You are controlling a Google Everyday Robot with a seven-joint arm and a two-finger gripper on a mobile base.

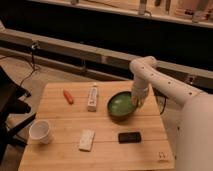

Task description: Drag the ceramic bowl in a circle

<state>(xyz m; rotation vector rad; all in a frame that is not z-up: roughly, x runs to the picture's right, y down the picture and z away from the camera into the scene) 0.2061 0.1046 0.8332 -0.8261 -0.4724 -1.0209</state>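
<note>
Here, the scene in labelled parts.
Stage of task: judged mid-drag; the gripper (136, 101) is engaged at the bowl's rim, but no single view shows how much of the circle is done or left.
Ceramic bowl (121, 106): upright on the wooden table (60, 155), in its right half, toward the far edge; green inside faces up.
Gripper position: at the bowl's right rim, the white arm (150, 75) descending to it from the robot's side.
Gripper state: cannot tell whether the fingers clasp the rim or merely press on it.
Bowl relative to claw: touching, the bowl's body lying to the picture-left of the claw.
Neighbours: white tube (92, 97) just left of the bowl; black phone (129, 136) near, in front; orange item (68, 96), white cup (40, 131) and white bar (86, 140) farther off.
Risk, as judgement: a wide circle could nudge the tube or the phone.
</note>
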